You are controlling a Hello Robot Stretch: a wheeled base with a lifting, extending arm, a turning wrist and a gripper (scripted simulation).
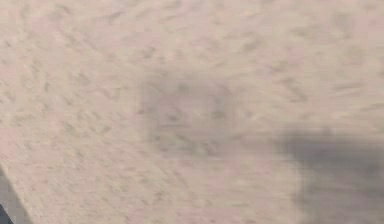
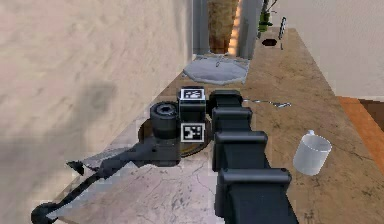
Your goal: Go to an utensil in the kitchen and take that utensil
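One arm [image 2: 245, 170] out across the bench [image 2: 335, 105], claw [image 2: 58, 190] well left of the white mug [image 2: 312, 153] and carrying nothing; a thin utensil [image 2: 268, 102] lies beyond the mug, sink [image 2: 215, 68] farther back

Arm [image 2: 250, 175]: cut off by bottom edge.
Dark upright thing [image 2: 265, 14]: whole in view.
Thin grey thing [image 2: 270, 102] on counter [image 2: 345, 120]: too small to name.

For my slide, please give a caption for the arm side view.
Arm reaches over kitchen counter, hand left of white mug, sink beyond.
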